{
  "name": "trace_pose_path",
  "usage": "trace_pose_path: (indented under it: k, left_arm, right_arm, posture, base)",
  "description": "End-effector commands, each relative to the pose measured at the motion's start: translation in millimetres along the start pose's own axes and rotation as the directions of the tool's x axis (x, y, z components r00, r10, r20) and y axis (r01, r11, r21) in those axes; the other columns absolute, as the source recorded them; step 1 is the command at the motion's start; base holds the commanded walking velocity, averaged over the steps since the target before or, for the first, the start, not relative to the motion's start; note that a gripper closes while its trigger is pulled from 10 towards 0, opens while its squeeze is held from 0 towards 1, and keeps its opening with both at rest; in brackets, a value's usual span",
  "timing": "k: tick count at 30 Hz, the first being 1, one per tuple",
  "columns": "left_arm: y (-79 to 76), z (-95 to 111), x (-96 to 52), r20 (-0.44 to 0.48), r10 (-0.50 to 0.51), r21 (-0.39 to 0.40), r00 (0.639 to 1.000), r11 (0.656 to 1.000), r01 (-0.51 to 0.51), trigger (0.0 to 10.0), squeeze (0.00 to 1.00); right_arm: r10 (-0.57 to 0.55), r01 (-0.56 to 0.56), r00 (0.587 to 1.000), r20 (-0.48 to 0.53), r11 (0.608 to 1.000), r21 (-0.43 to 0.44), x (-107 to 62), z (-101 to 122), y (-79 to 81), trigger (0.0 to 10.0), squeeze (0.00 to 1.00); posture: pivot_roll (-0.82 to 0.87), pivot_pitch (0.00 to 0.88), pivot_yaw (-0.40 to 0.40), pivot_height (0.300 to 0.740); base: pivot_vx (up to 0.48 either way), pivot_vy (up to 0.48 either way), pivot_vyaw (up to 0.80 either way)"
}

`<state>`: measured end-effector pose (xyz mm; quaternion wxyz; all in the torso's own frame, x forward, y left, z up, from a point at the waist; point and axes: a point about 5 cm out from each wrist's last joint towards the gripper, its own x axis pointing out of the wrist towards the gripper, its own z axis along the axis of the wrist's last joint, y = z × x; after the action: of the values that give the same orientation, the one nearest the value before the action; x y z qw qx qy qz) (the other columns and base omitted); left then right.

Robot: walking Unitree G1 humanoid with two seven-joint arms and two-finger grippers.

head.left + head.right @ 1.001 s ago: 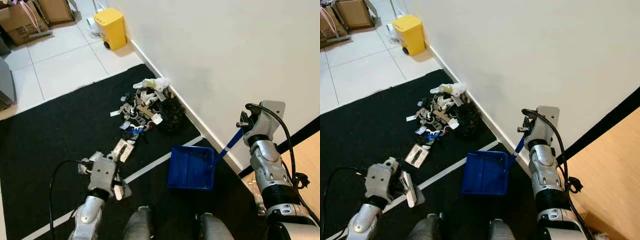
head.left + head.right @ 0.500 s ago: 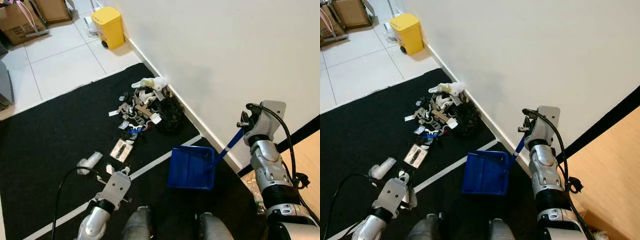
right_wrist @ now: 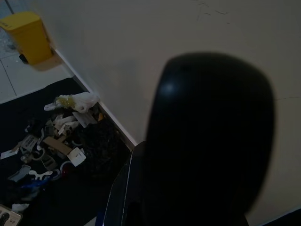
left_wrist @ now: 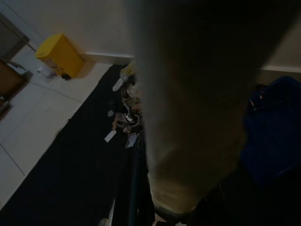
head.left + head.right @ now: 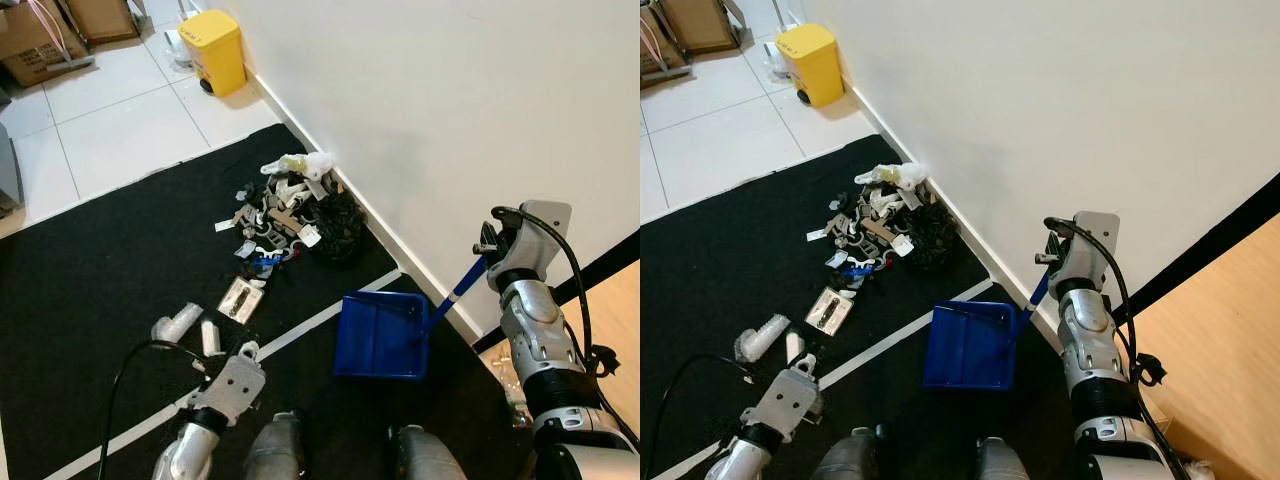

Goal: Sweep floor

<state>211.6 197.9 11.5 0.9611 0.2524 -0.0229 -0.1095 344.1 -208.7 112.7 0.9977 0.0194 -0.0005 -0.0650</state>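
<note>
While beside wall, dustpan (image 5: 381, 336) below right hand (image 5: 487, 250)

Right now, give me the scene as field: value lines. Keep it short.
surface: black mat with a white stripe, beside white tiles
debris: trash pile against the wall's base; loose pieces lie nearer the robot
dustpan: blue dustpan on the mat, short of the pile
right gripper: at the dustpan's handle, fingers closed around it
left gripper: low over the mat
bin: yellow bin on the tiles

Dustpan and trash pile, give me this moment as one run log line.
right claw: holds blue dustpan handle | dustpan: on black mat, short of trash pile | pile: against wall | left claw: low, near bottle
</note>
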Motion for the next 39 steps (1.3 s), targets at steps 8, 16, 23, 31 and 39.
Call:
trace_pose_path:
  k: [8,16,23,31,39]
  left_arm:
    - [56.0,30,41.2,0.041,0.137,-0.292,0.990,0.949,-0.120,10.0,0.00]
    - [115.0,74,66.6,0.198,0.135,-0.171,0.971,0.980,-0.101,10.0,0.00]
    - [151.5,80,65.9,0.162,0.061,-0.044,0.985,0.998,-0.055,10.0,0.00]
    - [189.1,84,60.2,0.082,-0.075,0.078,0.994,0.995,0.069,10.0,0.00]
    - [201.7,51,42.5,-0.088,-0.124,0.116,0.988,0.984,0.134,10.0,0.00]
  right_arm:
    - [-0.003,0.002,0.999,0.034,1.000,0.009,2.1,7,-1.1,10.0,0.00]
    - [0.005,-0.005,0.999,0.037,1.000,0.018,3.0,7,3.6,10.0,0.00]
    - [0.004,-0.004,1.000,0.027,1.000,0.021,1.2,3,3.2,10.0,0.00]
    - [-0.004,0.004,1.000,0.026,1.000,0.016,1.9,4,0.1,10.0,0.00]
    - [-0.006,0.006,1.000,0.030,1.000,0.012,0.4,5,-0.9,10.0,0.00]
  posture:
    - [0.12,0.201,-0.019,0.740]
    - [0.13,0.199,-0.011,0.740]
    - [0.13,0.204,-0.006,0.740]
    - [0.14,0.211,-0.001,0.740]
    - [0.12,0.223,-0.007,0.740]
  base:
    - [0.000,0.000,0.00]
    - [0.000,0.000,0.00]
    - [0.000,0.000,0.00]
    - [0.000,0.000,0.00]
    - [0.000,0.000,0.00]
